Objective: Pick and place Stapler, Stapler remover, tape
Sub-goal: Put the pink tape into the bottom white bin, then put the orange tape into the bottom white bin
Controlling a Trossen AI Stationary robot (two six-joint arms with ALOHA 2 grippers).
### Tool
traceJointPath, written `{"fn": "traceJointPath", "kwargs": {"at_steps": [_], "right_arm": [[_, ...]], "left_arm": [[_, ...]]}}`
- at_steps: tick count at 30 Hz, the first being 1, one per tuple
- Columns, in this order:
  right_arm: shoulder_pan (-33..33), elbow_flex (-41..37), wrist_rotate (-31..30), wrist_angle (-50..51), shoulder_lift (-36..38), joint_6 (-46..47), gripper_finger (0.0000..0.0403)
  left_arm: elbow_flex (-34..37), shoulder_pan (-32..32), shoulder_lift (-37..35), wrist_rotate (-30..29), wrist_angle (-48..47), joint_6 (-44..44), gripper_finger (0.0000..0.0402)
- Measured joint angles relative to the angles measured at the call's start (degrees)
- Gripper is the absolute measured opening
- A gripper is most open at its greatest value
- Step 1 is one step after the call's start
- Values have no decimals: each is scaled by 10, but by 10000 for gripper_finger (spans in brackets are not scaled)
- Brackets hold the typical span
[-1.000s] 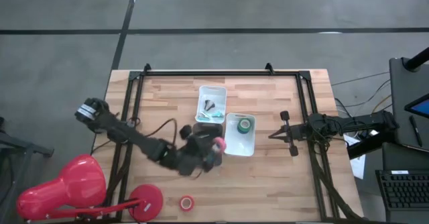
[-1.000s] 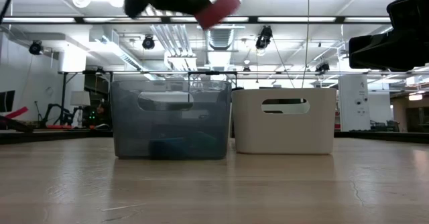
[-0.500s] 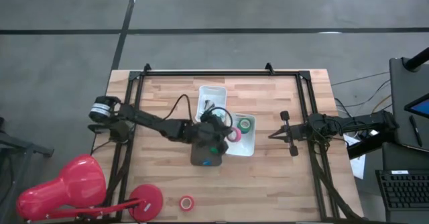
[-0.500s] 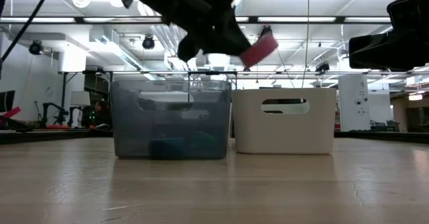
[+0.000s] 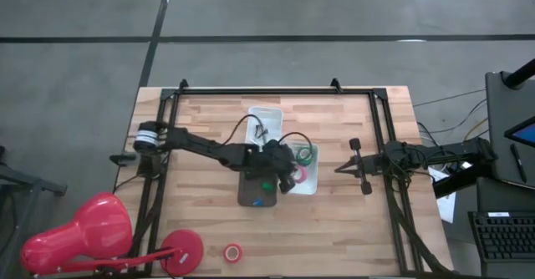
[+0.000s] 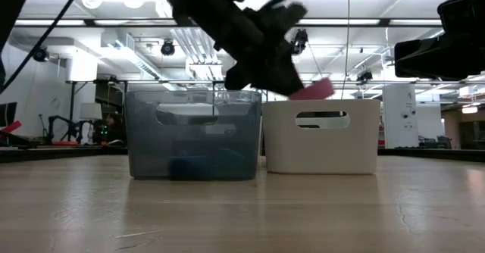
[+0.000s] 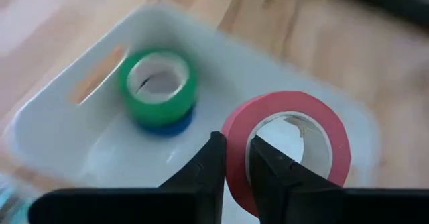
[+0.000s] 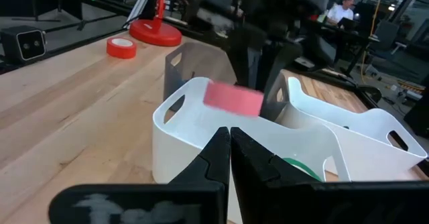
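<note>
My left gripper (image 5: 294, 172) hangs over the white tray (image 5: 311, 185) and is shut on a red tape roll (image 7: 288, 150). In the low view the red roll (image 6: 312, 90) shows just above the white tray's rim (image 6: 322, 101). A green tape roll (image 7: 159, 86) sits on top of a blue one (image 7: 167, 125) on the tray floor. A second red roll (image 5: 232, 251) lies flat on the table near its near edge. My right gripper (image 5: 344, 167) waits, shut, at the table's right side, pointing at the tray. My left gripper pinches the red roll's wall (image 7: 236, 158) between its two fingers, one finger (image 7: 271, 174) inside the open centre and the other finger (image 7: 213, 167) outside. The fingers come from above, slanting down. The roll is lifted clear, tilted, above the white tray's floor.
A grey see-through bin (image 5: 257, 191) stands against the white tray's left side, with a blue thing inside it. Another white tray (image 5: 266, 124) with small dark items lies farther back. A red lamp base (image 5: 182, 250) stands at the near left corner. A black frame (image 5: 267, 91) rims the table.
My left gripper has carried the red roll from above the grey bin toward the table's right and downward. It now hangs low over the white tray. The gripper has stayed shut on the roll throughout.
</note>
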State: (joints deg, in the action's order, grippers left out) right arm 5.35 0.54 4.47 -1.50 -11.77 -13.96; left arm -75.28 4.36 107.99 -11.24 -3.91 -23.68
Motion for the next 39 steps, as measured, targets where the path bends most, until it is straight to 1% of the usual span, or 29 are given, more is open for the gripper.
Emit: {"fn": "traceJointPath", "kwargs": {"at_steps": [2, 4, 11, 14, 21, 24, 29, 33, 35, 39], "right_arm": [[0, 0, 0, 0, 0, -1, 9], [0, 0, 0, 0, 0, -1, 9], [0, 0, 0, 0, 0, -1, 9], [0, 0, 0, 0, 0, 0, 9], [0, 0, 0, 0, 0, -1, 9], [0, 0, 0, 0, 0, -1, 9], [0, 0, 0, 0, 0, -1, 9], [0, 0, 0, 0, 0, -1, 9], [0, 0, -1, 0, 0, -1, 9], [0, 0, 0, 0, 0, -2, 9]], "left_arm": [[-32, -3, 15, -4, -64, -2, 54], [-58, -4, 32, -2, -99, 2, 52], [-114, -2, 76, 18, -141, 37, 68], [-117, -3, 81, 17, -165, 37, 69], [-110, -1, 81, 18, -169, 37, 72], [-110, 0, 81, 19, -168, 39, 91], [-111, 1, 79, 16, -169, 37, 134], [-111, 4, 54, 28, -182, 36, 154], [-109, 10, 33, 32, -194, 22, 155], [-107, 37, -2, 33, -249, 11, 148]]}}
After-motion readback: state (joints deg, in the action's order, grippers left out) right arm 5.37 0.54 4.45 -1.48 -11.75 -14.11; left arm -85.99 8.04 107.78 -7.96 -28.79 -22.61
